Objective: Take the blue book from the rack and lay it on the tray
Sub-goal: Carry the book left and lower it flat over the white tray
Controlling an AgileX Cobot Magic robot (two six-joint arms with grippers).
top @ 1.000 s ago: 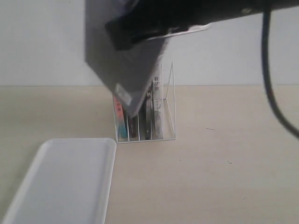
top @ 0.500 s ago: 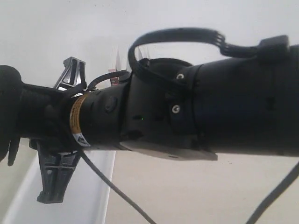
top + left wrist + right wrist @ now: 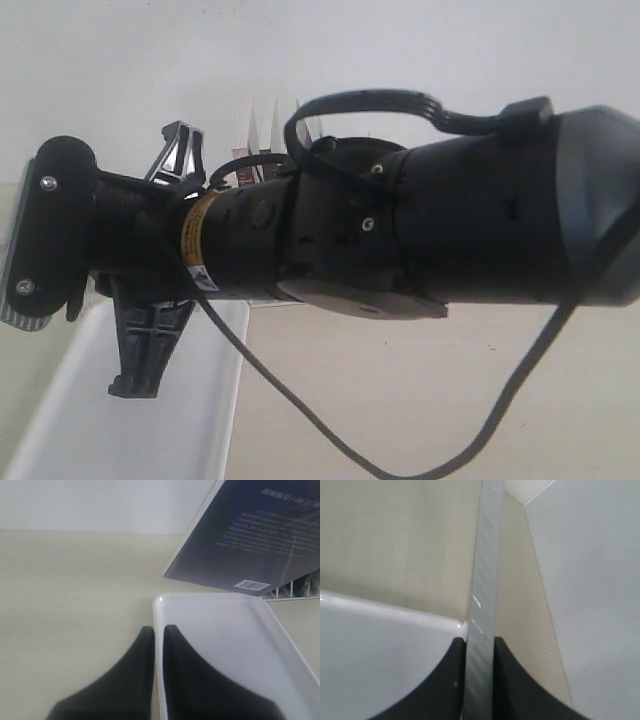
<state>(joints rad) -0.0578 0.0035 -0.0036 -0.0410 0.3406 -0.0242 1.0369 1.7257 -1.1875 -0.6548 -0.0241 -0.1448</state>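
The right tool is pinching the book by one edge, one finger pressing on each cover, so that in the right wrist view only the grey striped page edge is showing between the fingers. The book is sitting out of the rack and is hanging tilted in the air over the end of the tray nearest the rack. Its dark blue back cover, with white print and a barcode, is facing the left wrist camera. Whether its lowest corner is touching the tray rim cannot be told. The tray is lying flat on the beige surface, with the rack standing just beyond its far end. The right arm is reaching across the exterior view above the tray and is hiding most of the rack, so only the top of the rack and a bit of red book spine are showing over it. A black cable is hanging in a loop from the arm, beside the tray. The left tool is hovering at the tray's long side, away from the book. Its fingers are pressed almost together, leaving only a sliver through which the tray rim is showing, and they are gripping nothing that can be seen.
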